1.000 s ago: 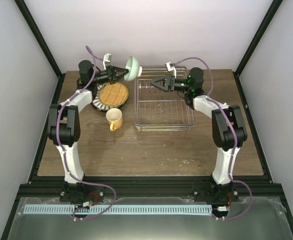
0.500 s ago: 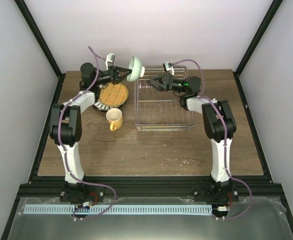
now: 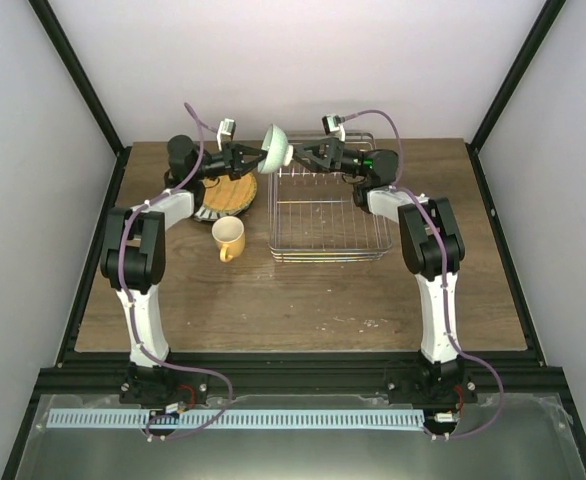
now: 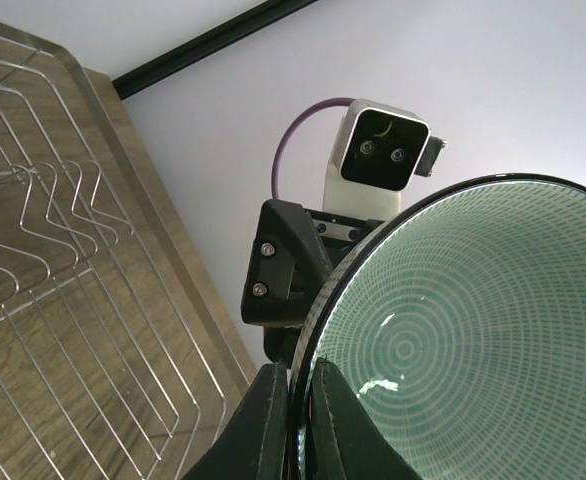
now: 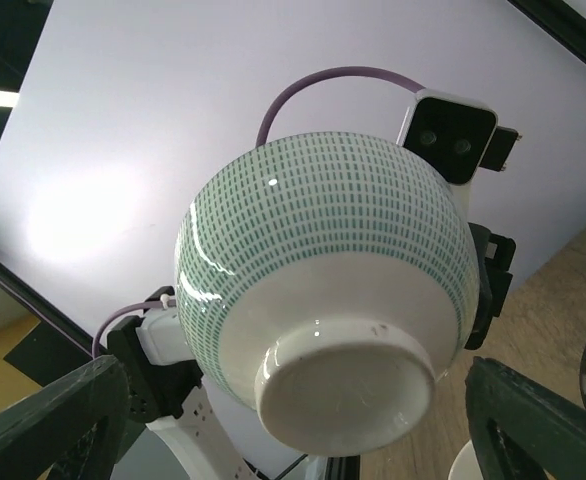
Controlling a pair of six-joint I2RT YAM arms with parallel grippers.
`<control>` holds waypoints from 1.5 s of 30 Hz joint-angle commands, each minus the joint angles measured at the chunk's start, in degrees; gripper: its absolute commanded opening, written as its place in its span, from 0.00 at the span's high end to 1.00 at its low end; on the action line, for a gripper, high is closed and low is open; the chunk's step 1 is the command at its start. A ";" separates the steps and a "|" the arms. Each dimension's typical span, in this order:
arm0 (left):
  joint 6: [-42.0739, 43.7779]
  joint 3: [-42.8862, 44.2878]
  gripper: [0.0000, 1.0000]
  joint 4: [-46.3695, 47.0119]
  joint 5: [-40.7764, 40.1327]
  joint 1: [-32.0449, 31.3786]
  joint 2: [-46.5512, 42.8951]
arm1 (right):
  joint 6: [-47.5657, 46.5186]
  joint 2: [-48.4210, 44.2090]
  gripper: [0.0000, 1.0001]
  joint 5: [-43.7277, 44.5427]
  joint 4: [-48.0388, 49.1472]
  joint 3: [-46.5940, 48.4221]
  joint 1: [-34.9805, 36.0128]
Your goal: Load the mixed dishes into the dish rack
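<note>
My left gripper (image 3: 259,157) is shut on the rim of the pale green bowl (image 3: 276,148) and holds it on edge in the air beside the dish rack's (image 3: 330,212) far left corner. In the left wrist view the fingers (image 4: 268,425) pinch the rim, with the bowl's inside (image 4: 473,340) to the right. My right gripper (image 3: 300,156) is open at the bowl's foot. In the right wrist view its fingers (image 5: 58,410) stand wide on both sides of the bowl's underside (image 5: 343,300). The yellow-orange plate (image 3: 226,189) lies on the striped plate (image 3: 203,208). The yellow mug (image 3: 228,238) stands in front of them.
The silver wire rack holds no dishes, and its wires also show in the left wrist view (image 4: 33,300). The plate stack lies just under my left arm. A dark-rimmed plate cannot be told apart in the stack. The back wall is close behind both grippers.
My left gripper has carried the bowl toward the front and a little to the right. My right gripper has moved left from over the rack until its open fingers flank the bowl's foot.
</note>
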 commanded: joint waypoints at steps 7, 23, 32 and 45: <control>-1.32 1.63 1.00 5.96 -1.33 -1.06 0.74 | 0.70 0.97 0.09 0.70 1.67 2.05 1.62; -2.56 4.91 1.00 6.54 -2.40 -1.41 3.05 | 0.81 2.18 0.16 0.25 1.67 4.30 2.94; -2.07 2.70 1.00 6.47 -1.68 -1.41 1.38 | -1.93 2.19 0.14 0.56 -0.90 5.06 2.04; -1.12 2.96 1.00 4.98 -1.53 -1.34 0.60 | -2.18 0.83 0.14 0.89 0.28 2.12 -0.06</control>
